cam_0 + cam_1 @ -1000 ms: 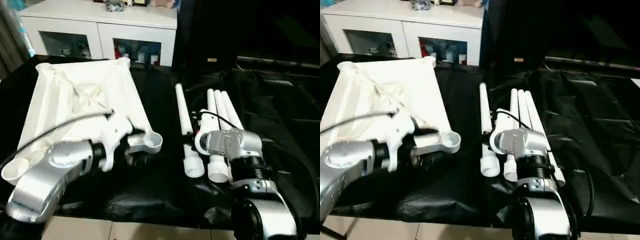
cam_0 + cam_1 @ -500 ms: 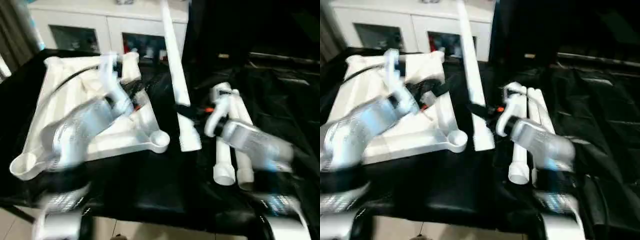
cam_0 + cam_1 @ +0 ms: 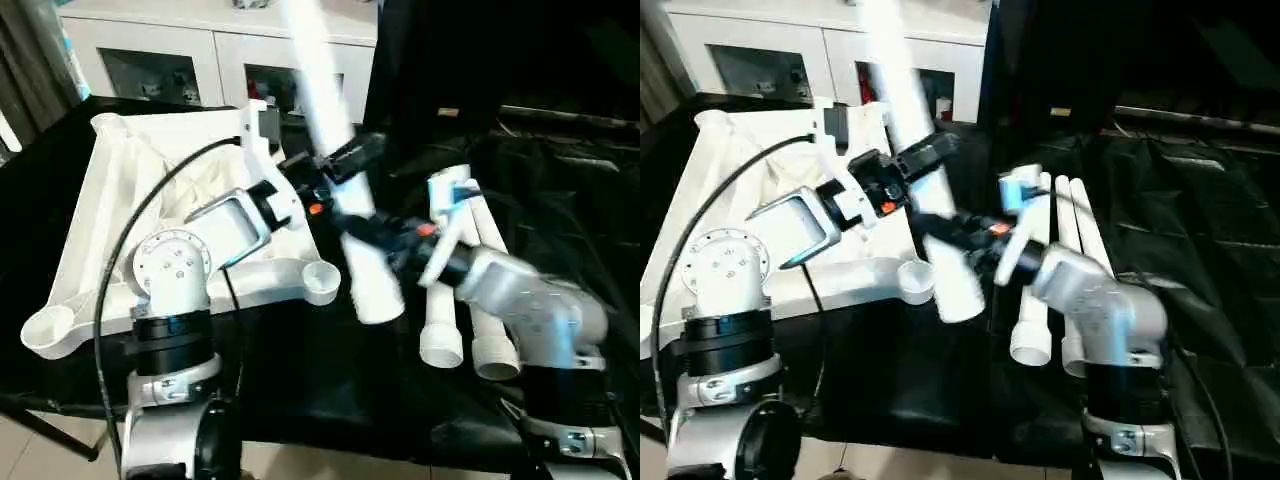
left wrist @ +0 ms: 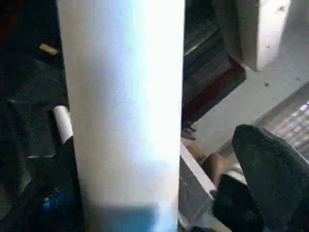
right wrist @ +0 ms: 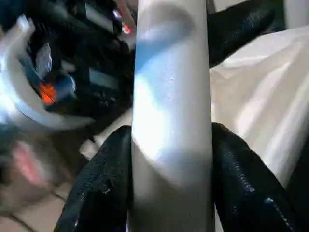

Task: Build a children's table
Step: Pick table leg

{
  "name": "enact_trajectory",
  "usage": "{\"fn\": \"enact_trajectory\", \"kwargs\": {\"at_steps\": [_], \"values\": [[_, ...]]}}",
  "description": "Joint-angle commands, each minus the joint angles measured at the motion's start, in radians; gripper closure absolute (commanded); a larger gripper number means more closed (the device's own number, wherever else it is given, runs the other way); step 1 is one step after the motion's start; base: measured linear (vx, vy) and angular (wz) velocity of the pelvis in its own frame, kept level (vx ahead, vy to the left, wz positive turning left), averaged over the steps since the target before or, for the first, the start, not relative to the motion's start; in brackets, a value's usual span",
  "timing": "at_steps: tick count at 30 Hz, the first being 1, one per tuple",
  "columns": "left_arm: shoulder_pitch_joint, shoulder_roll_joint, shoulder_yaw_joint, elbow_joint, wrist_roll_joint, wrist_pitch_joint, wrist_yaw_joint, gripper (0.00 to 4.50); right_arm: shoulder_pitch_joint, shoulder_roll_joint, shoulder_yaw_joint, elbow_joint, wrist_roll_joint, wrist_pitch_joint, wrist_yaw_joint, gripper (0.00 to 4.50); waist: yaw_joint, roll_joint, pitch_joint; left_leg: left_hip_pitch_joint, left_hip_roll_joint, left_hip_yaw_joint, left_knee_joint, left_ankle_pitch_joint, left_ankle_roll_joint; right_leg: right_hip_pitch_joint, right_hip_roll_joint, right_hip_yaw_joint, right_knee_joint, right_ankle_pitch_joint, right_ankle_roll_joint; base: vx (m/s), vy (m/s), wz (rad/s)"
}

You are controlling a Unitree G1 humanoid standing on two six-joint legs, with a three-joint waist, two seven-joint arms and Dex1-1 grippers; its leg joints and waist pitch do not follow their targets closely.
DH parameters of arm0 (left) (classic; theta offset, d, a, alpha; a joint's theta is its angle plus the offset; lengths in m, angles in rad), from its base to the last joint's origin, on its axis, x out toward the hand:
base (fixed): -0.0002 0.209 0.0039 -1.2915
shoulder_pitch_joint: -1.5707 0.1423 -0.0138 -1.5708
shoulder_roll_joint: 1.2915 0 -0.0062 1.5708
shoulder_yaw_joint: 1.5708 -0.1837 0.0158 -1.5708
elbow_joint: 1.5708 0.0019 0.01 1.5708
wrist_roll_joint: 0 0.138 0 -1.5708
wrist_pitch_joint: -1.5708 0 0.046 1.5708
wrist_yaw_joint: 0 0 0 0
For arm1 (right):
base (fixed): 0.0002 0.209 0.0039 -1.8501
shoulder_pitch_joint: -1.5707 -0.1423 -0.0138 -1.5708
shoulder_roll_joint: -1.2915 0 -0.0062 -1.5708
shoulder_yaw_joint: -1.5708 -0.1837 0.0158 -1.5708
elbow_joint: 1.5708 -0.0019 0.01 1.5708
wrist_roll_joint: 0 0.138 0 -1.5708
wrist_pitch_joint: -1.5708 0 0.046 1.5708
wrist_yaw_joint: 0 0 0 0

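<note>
The children's table top lies upside down on the black cloth at the left, ribs up, with a round corner socket at its near right. My right gripper is shut on one white leg, held up off the cloth and tilted, its wide end low near that socket. In the right wrist view the leg sits tight between both black fingers. My left gripper stands open right beside the raised leg. In the left wrist view, one finger stays apart from the leg.
The other legs lie side by side on the black cloth at the right, partly behind my right forearm. A white cabinet with glass doors stands behind the draped table. A black cable loops over the table top to my left arm.
My right gripper has lifted one leg off the row on the cloth and tilted it over the near corner socket. My left arm swung up from that socket to the leg. The camera shifted too.
</note>
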Motion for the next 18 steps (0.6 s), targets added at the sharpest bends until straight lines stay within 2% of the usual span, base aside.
{"fn": "enact_trajectory", "kwargs": {"at_steps": [1,3,4,6,7,9,12,14,16,18], "values": [[-0.012,-0.007,-0.002,-0.035,-0.012,0.013,0.018,0.0,-0.012,-0.011,0.04,0.015,-0.101,-0.037,-0.075,2.66,0.002,-0.009,-0.063,0.004,0.04,-0.007,-0.06,-0.058,0.006,0.062,-0.079,0.047,-0.082,-0.105,-0.158,0.0,0.0,0.0],[-0.007,-0.001,-0.01,-0.04,-0.012,0.013,0.033,0.27,-0.019,-0.003,0.047,0.018,-0.115,-0.037,-0.115,2.66,0.004,-0.005,-0.063,0.007,0.042,-0.008,-0.061,-0.061,0.005,0.06,-0.079,0.048,-0.08,-0.099,-0.154,0.0,0.0,0.0],[-0.005,-0.003,-0.008,-0.041,-0.014,0.012,0.048,0.34,-0.026,-0.003,0.061,0.027,-0.145,-0.055,-0.148,2.66,0.004,-0.008,-0.064,0.006,0.042,-0.008,-0.061,-0.058,0.006,0.06,-0.078,0.048,-0.079,-0.091,-0.155,0.0,0.0,0.0],[-0.001,-0.002,-0.011,-0.046,0.004,0.009,0.077,0.37,-0.039,-0.012,0.101,0.038,-0.212,-0.088,-0.204,2.66,0.002,-0.005,-0.064,0.007,0.043,-0.009,-0.061,-0.052,-0.003,0.058,-0.076,0.047,-0.075,-0.06,-0.159,0.0,0.0,0.0],[0.0,-0.002,-0.012,-0.046,0.009,0.008,0.083,0.63,-0.042,-0.008,0.103,0.039,-0.22,-0.092,-0.217,2.66,0.003,-0.005,-0.064,0.008,0.044,-0.009,-0.061,-0.051,-0.007,0.057,-0.078,0.047,-0.075,-0.057,-0.159,0.0,0.0,0.0],[0.003,-0.006,-0.012,-0.046,0.025,0.002,0.11,0.73,-0.049,0.012,0.116,0.035,-0.251,-0.115,-0.262,2.66,0.002,-0.008,-0.063,0.008,0.042,-0.007,-0.062,-0.054,-0.012,0.057,-0.077,0.049,-0.074,-0.042,-0.159,0.0,0.0,0.0],[0.002,-0.018,-0.006,-0.044,0.025,-0.008,0.13,1.0,-0.051,0.031,0.124,0.023,-0.266,-0.117,-0.294,2.67,0.001,-0.01,-0.064,0.005,0.04,-0.008,-0.061,-0.045,-0.01,0.063,-0.077,0.049,-0.069,-0.001,-0.157,0.0,0.0,0.0],[-0.002,-0.025,-0.007,-0.038,0.027,-0.024,0.146,1.08,-0.048,0.036,0.148,0.008,-0.278,-0.122,-0.308,2.67,0.001,-0.009,-0.064,0.005,0.041,-0.008,-0.06,-0.037,-0.007,0.063,-0.077,0.049,-0.068,0.021,-0.159,0.0,0.0,0.0],[-0.004,-0.025,-0.009,-0.033,0.031,-0.033,0.148,1.31,-0.046,0.034,0.167,-0.001,-0.281,-0.122,-0.301,2.67,0.0,-0.01,-0.064,0.005,0.04,-0.008,-0.06,-0.042,-0.004,0.063,-0.075,0.049,-0.067,0.023,-0.155,0.0,0.0,0.0],[-0.005,-0.03,-0.007,-0.031,0.027,-0.036,0.149,1.48,-0.04,0.034,0.187,-0.011,-0.285,-0.124,-0.294,2.67,-0.001,-0.006,-0.062,0.007,0.041,-0.008,-0.061,-0.062,-0.008,0.062,-0.076,0.049,-0.07,-0.002,-0.151,0.0,0.0,0.0]]}}
